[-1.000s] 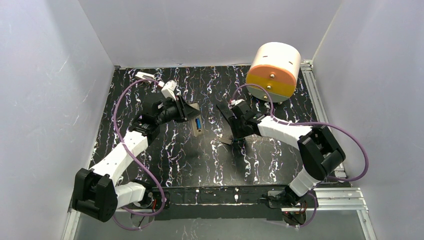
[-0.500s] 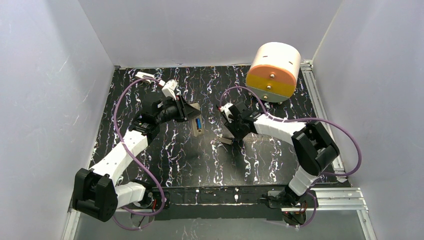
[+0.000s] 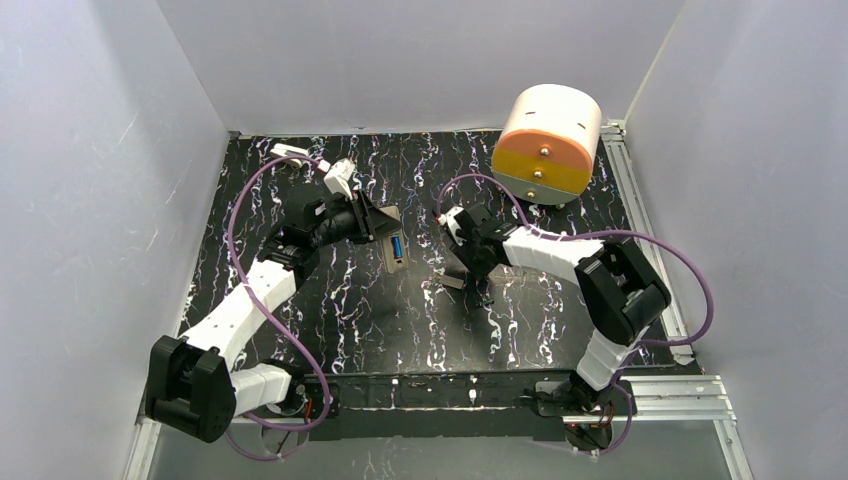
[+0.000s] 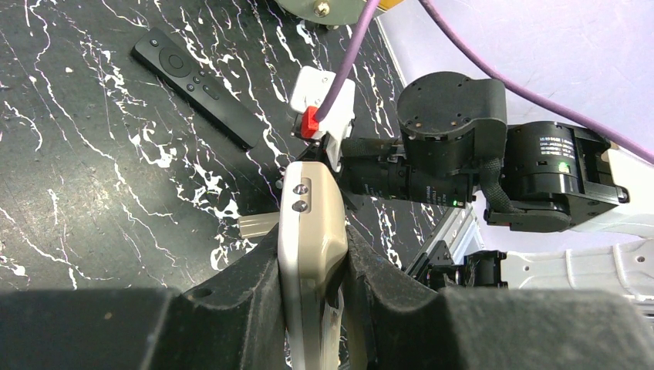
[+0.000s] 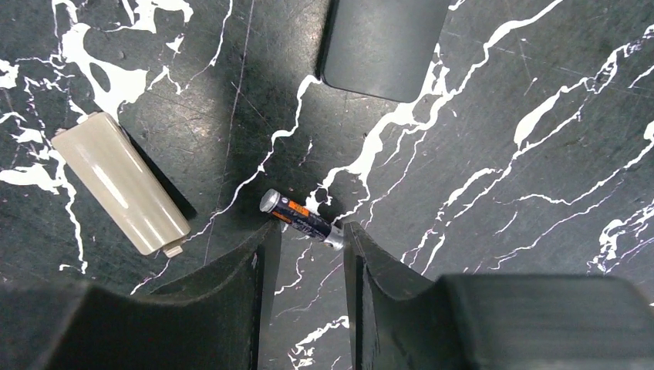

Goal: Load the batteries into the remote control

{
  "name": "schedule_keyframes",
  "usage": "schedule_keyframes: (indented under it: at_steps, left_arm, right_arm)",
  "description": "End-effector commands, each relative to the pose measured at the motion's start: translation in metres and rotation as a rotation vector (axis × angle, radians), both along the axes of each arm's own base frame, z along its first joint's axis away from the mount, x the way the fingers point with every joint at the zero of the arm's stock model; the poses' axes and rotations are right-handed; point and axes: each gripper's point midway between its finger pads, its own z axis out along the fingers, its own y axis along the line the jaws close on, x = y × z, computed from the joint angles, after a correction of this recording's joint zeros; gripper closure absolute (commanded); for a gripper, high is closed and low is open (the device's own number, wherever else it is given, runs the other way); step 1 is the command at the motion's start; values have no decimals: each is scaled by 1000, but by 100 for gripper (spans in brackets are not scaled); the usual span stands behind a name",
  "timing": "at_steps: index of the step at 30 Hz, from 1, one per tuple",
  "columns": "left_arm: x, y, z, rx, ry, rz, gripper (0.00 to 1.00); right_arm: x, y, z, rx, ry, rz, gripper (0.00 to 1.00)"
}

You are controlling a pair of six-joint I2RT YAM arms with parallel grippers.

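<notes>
My left gripper (image 4: pixel 312 243) is shut on the pale beige-white remote control (image 4: pixel 308 223) and holds it on edge above the table. In the top view the remote (image 3: pixel 392 242) shows its open compartment with a blue battery (image 3: pixel 397 248) in it. My right gripper (image 5: pixel 308 235) is open, with its fingertips down at the table on either side of a dark battery with an orange label (image 5: pixel 302 219). The battery lies crosswise at the fingertips, and I cannot tell if they touch it. In the top view the right gripper (image 3: pixel 472 268) is right of the remote.
A beige battery cover (image 5: pixel 119 183) lies left of the loose battery and also shows in the top view (image 3: pixel 453 282). A long flat black strip (image 4: pixel 197 77) lies beyond it, with its end in the right wrist view (image 5: pixel 382 46). A white-and-orange drum (image 3: pixel 550 140) stands at the back right.
My right gripper has turned, coming down over the loose battery. My left arm and the remote have not moved.
</notes>
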Motion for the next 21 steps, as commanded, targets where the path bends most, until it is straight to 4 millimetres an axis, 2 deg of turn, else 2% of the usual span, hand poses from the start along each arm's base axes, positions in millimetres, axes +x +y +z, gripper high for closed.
schedule_keyframes:
  at_steps: [1,5,8,10,12,15,17,19,21]
  left_arm:
    - [3,-2,21,-18,-58,-19,100]
    - [3,-1,21,-16,-59,-12,100]
    - [4,1,20,-13,-60,1,100]
    - [5,2,19,-10,-57,8,100]
    - [4,3,17,-7,-55,11,100]
    - [5,3,14,-1,-52,13,100]
    - [6,4,13,2,-50,15,100]
    - [6,3,12,5,-51,14,100]
    - [6,4,12,6,-51,16,100]
  right_arm:
    - [7,4,2,-11,-11,15,56]
    - [5,8,9,17,5,-24,53]
    - [14,7,40,79,-54,-181,46]
    - [9,1,59,128,-73,-296,41]
    - [-12,-4,63,172,-13,-383,38]
    - [-62,-19,46,174,162,-480,38]
    - [-87,-30,39,172,219,-545,36]
    - [-103,-34,41,213,247,-574,35]
    - [-112,-32,50,272,254,-566,33]
